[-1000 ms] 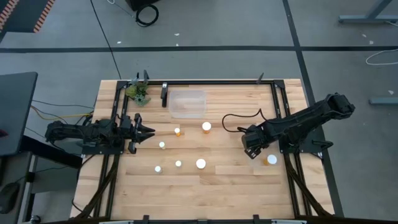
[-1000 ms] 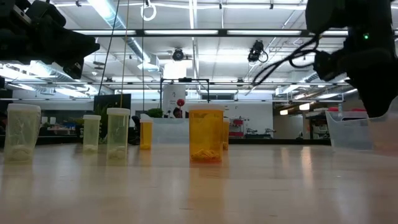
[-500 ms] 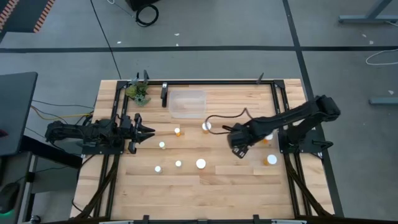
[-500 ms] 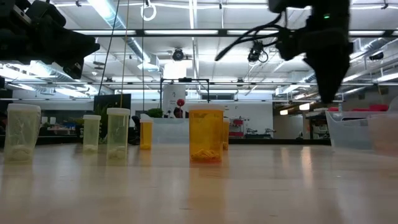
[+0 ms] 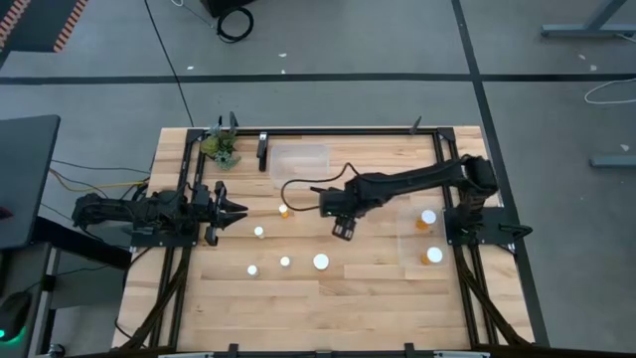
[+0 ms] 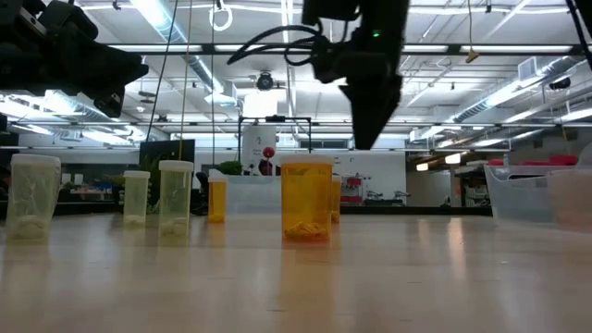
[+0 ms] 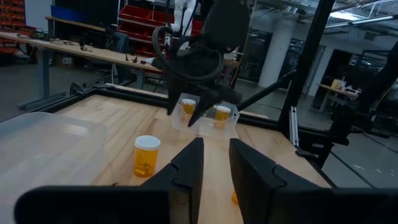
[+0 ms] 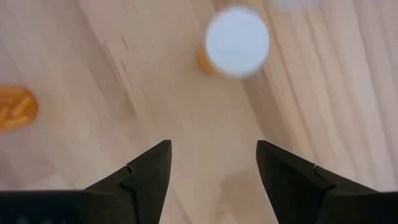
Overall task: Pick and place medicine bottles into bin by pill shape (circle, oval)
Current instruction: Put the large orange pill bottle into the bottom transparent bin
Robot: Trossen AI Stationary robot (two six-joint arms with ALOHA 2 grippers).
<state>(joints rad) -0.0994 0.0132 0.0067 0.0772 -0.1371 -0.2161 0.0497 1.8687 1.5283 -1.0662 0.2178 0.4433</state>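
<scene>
Your bench (image 5: 378, 288) carries loose medicine bottles (image 5: 321, 262) around centre; two sit in the 3 o'clock bin (image 5: 407, 231). The right gripper (image 5: 344, 230) has swung from there to centre, jaws spread, empty: another pick begins. The left gripper (image 5: 237, 210) waits at 9 o'clock, jaws parted.

Pill shapes inside the medicine bottles (image 5: 321, 262) are too small to tell.
</scene>
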